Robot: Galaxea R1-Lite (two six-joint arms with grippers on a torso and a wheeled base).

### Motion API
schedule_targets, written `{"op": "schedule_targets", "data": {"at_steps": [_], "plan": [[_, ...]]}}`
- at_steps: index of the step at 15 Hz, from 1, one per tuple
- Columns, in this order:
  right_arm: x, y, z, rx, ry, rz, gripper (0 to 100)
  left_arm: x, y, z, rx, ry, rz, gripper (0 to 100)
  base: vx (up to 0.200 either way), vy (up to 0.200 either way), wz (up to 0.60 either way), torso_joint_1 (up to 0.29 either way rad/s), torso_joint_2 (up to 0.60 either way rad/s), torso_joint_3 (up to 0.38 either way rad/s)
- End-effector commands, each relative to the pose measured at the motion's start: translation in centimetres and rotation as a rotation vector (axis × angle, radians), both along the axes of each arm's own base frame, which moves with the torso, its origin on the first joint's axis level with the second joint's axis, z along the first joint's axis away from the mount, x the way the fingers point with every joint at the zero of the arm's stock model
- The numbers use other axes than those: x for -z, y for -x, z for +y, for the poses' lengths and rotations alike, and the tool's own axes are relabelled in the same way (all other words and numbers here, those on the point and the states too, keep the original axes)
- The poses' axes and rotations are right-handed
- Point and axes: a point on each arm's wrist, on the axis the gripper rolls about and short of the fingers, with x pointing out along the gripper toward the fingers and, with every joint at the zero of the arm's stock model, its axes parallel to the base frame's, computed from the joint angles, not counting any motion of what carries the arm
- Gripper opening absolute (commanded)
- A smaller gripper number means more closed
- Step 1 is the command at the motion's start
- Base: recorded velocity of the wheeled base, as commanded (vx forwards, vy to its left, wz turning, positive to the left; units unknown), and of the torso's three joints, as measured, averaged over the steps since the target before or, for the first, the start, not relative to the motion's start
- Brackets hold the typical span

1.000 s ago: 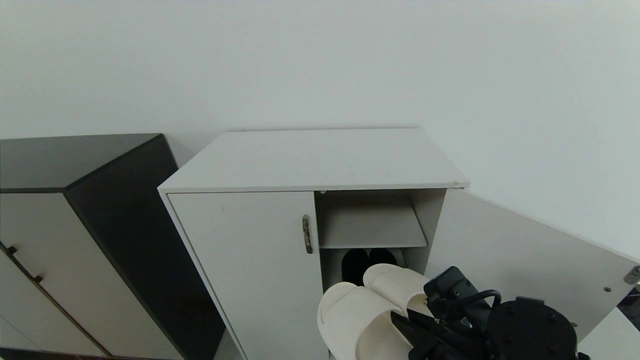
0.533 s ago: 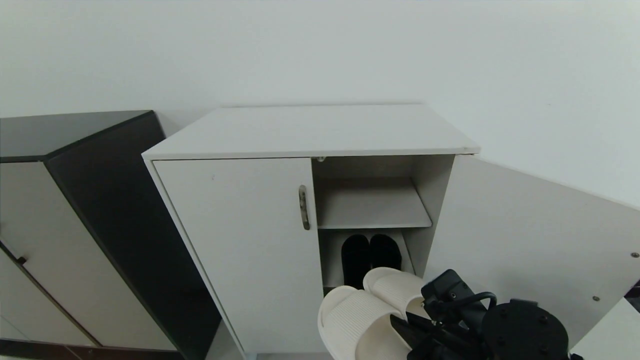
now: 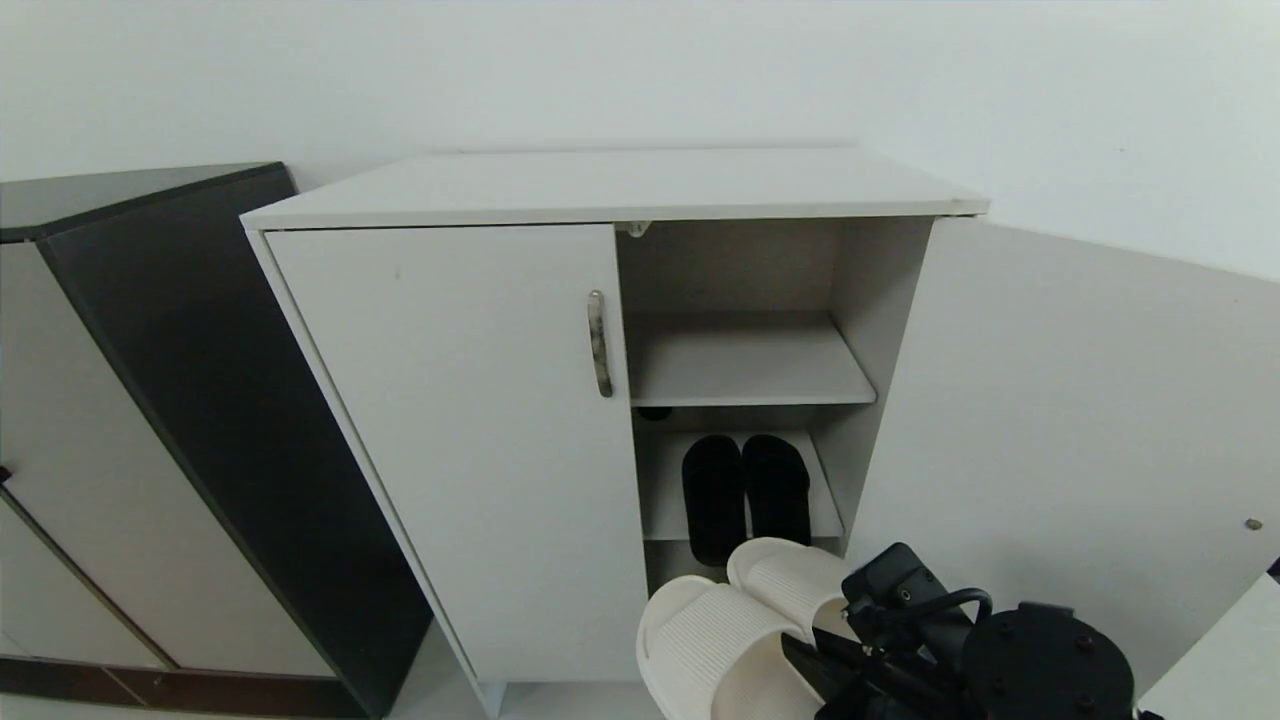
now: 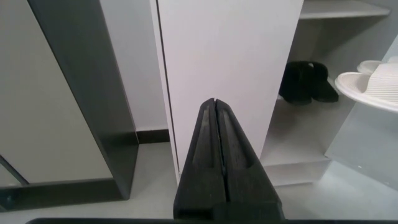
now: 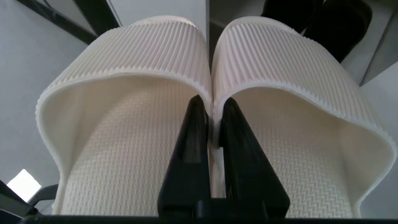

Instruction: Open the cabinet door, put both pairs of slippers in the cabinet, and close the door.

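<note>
The white cabinet (image 3: 610, 185) stands with its right door (image 3: 1080, 440) swung wide and its left door (image 3: 450, 440) closed. A black pair of slippers (image 3: 745, 490) lies on the middle shelf (image 3: 660, 500) inside. My right gripper (image 5: 211, 118) is shut on the inner edges of a cream pair of slippers (image 3: 740, 625), held side by side in front of the opening, below the black pair. The cream slippers (image 5: 211, 81) hang toes forward toward the cabinet. My left gripper (image 4: 214, 106) is shut with nothing in it, facing the closed left door (image 4: 224, 56).
A dark-sided cabinet (image 3: 150, 400) with pale fronts stands close on the left. The upper shelf (image 3: 745, 360) of the white cabinet is bare. A white wall runs behind everything. The floor shows at the cabinet's foot (image 4: 149, 180).
The head camera has dropped or tilted down, so the cabinet sits higher in view and more of its inside shows. The right gripper still holds the cream slippers at the same spot in view.
</note>
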Motion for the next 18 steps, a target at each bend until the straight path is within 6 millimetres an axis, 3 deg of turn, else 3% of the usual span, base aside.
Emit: {"op": "schedule_targets", "data": {"at_steps": [1, 4, 10, 11, 12, 18], "plan": [[0.1, 0.0, 0.0, 0.000, 0.003, 0.001, 0, 0.0, 0.0, 0.0, 0.000, 0.001, 0.002, 0, 0.000, 0.000, 0.00, -0.032, 0.44, 0.388], [0.4, 0.3, -0.2, -0.007, 0.022, 0.007, 0, 0.0, 0.0, 0.0, 0.000, 0.001, 0.002, 0, 0.000, 0.000, 0.00, -0.019, 0.33, 0.308], [0.5, 0.1, 0.4, 0.005, 0.049, -0.016, 0, 0.0, 0.0, 0.0, 0.001, 0.001, 0.000, 0, 0.000, 0.000, 0.00, 0.000, 0.03, 0.024], [0.0, -1.0, 1.7, 0.147, 0.087, -0.057, 0, 0.0, 0.0, 0.0, 0.000, 0.002, 0.000, 0, 0.000, 0.000, 0.00, 0.000, 0.00, 0.000], [-0.4, -1.3, 2.2, 0.196, 0.114, -0.059, 0, 0.0, 0.0, 0.0, 0.000, 0.002, 0.000, 0, 0.000, 0.000, 0.00, 0.000, 0.00, 0.000], [-7.7, -1.6, 4.1, 0.425, 0.032, -0.052, 0, 0.0, 0.0, 0.0, 0.000, 0.001, 0.002, 0, 0.000, 0.000, 0.00, 0.000, 0.00, 0.000]]}}
